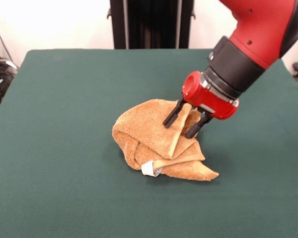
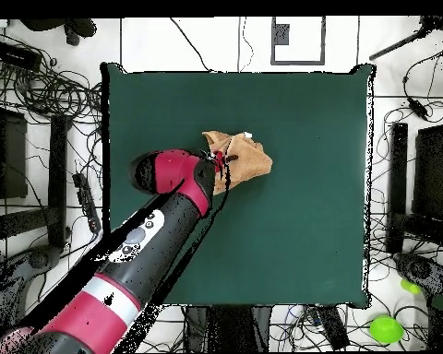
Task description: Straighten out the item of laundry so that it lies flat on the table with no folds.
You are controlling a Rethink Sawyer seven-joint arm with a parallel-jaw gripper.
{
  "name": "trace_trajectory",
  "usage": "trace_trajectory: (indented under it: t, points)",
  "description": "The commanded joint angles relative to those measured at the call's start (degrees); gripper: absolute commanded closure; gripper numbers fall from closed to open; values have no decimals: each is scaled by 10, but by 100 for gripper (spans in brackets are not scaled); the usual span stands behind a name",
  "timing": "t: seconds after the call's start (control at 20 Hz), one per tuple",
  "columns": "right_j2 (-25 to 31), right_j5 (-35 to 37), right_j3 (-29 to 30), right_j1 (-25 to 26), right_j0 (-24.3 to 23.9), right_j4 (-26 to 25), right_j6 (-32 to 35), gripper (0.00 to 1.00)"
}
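Note:
The orange-tan terry towel (image 1: 154,141) lies crumpled in a heap near the middle of the dark green table (image 1: 64,124), its small white tag (image 1: 149,168) at the front. One raised fold stands up between the two black fingers of my gripper (image 1: 181,126), which come in tilted from the right. The fingers are open around that fold. In the overhead view the towel (image 2: 246,159) shows past the red wrist, and the gripper (image 2: 222,166) sits at its left edge.
The table's cloth (image 2: 308,230) spreads wide on all sides of the towel. Cables, stands and dark equipment (image 2: 41,92) crowd the floor around the table. Two green objects (image 2: 388,327) lie on the floor at one corner.

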Motion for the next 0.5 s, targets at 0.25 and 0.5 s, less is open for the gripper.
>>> trace_trajectory:
  t: [0.25, 0.5]
  points:
    - [92, -18, 16, 63, -8, 28, 178, 0]
    - [96, -2, 19, 65, -13, 30, 174, 0]
